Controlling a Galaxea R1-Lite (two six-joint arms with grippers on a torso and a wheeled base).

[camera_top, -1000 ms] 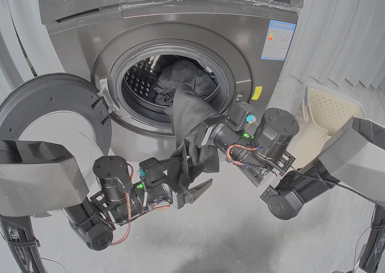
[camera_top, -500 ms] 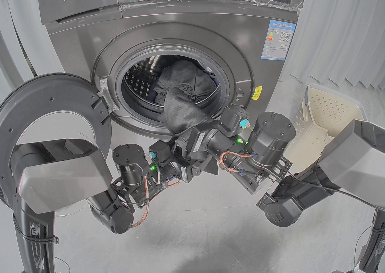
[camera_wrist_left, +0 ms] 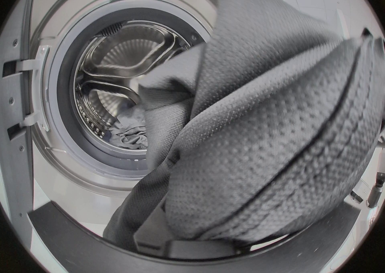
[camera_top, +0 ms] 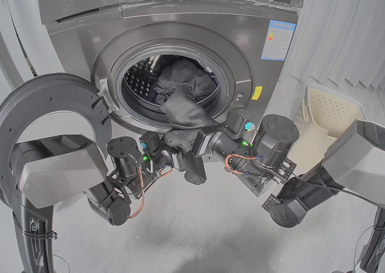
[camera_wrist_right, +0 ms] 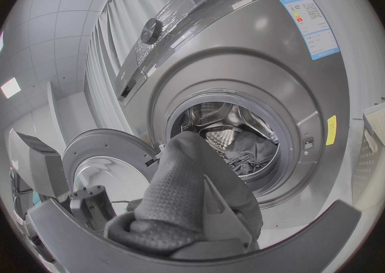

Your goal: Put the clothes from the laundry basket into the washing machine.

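A dark grey garment is held up by my grippers in front of the washing machine's round opening. My right gripper sits just below the rim, shut on a bunched fold of this garment; one fingertip pokes out of the cloth. My left gripper is right beside it, slightly lower, buried under the same garment. A short tail of cloth dangles below both. More dark clothes lie inside the drum. The cream laundry basket stands to the right of the machine.
The machine's round door is swung wide open to the left, close to my left arm. Grey floor stretches in front of the machine. White curtains hang behind and to the right of the basket.
My left arm moved forward to the hanging cloth, next to my right gripper. The long hanging part of the garment got bunched between my grippers.
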